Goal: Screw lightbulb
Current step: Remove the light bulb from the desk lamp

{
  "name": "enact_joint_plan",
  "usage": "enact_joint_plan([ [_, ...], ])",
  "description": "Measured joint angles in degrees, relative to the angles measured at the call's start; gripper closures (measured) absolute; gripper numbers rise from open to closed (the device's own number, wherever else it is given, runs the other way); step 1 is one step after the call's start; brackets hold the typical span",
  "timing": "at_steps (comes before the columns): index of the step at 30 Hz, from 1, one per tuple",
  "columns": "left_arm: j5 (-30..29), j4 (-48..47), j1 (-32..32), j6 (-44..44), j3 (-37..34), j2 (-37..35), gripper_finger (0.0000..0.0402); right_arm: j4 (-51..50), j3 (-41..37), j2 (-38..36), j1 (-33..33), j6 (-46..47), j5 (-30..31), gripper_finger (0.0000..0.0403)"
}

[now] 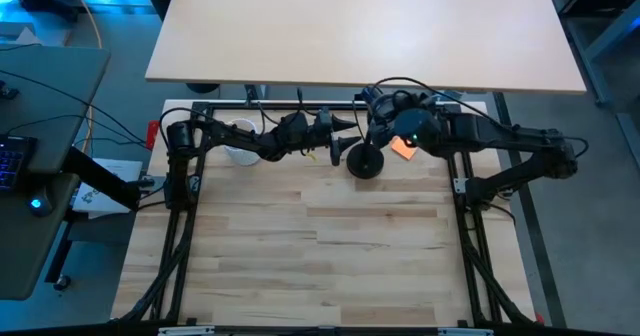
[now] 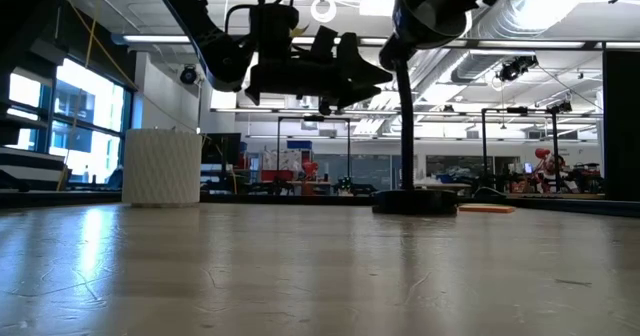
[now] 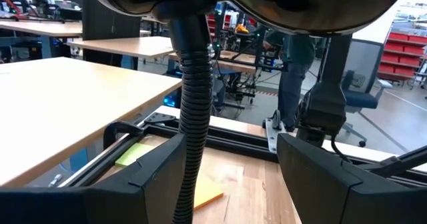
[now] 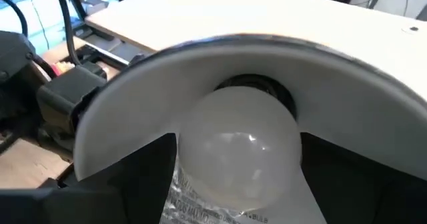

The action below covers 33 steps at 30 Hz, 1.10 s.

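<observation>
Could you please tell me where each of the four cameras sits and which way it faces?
High view: overhead, straight down on the table; both arms meet at the black lamp.
Low view: table height, looking level into the room; the left tool hangs beside the lamp's stem.
Left wrist view: on the left arm, facing the gooseneck between its own fingers.
Right wrist view: on the right arm, facing into the shade at the lightbulb, right tool around it.
Shared: every view shows the lamp.
</observation>
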Motion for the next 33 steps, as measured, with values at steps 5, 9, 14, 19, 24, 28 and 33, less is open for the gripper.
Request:
enact_joint_plan([
  [5,0.02,0.0,-0.02,0.01,0.0,0.0,0.0173,0.0,-0.02,0.04,-0.86,-9.44,-1.47,0.0096],
  [9,0.02,-0.02,0.0,0.03,0.0,0.0,0.0173,0.05,-0.02,0.04,-0.84,-18.55,-1.54,0.0096],
  [14,0.02,-0.02,-0.01,0.01,0.0,0.0,0.0173,-0.37,-0.02,0.04,-0.2,-42.77,0.84,0.0096],
  [19,0.02,-0.02,0.0,0.0,0.0,0.0,0.0173,-1.57,-0.02,0.04,1.65,-74.35,4.8,0.0096],
  [24,0.02,-0.19,-0.02,0.0,0.0,0.0,0.0173,-2.0,-0.02,0.68,4.28,-93.19,14.5,0.0096],
  [28,0.02,-0.56,0.0,0.01,0.0,0.0,0.0173,-0.46,-0.04,0.7,6.89,-88.54,15.98,0.0096],
  [33,0.02,-1.01,-0.02,0.01,0.0,0.0,0.0173,-0.33,-0.04,0.67,10.73,-75.43,13.65,0.0096],
])
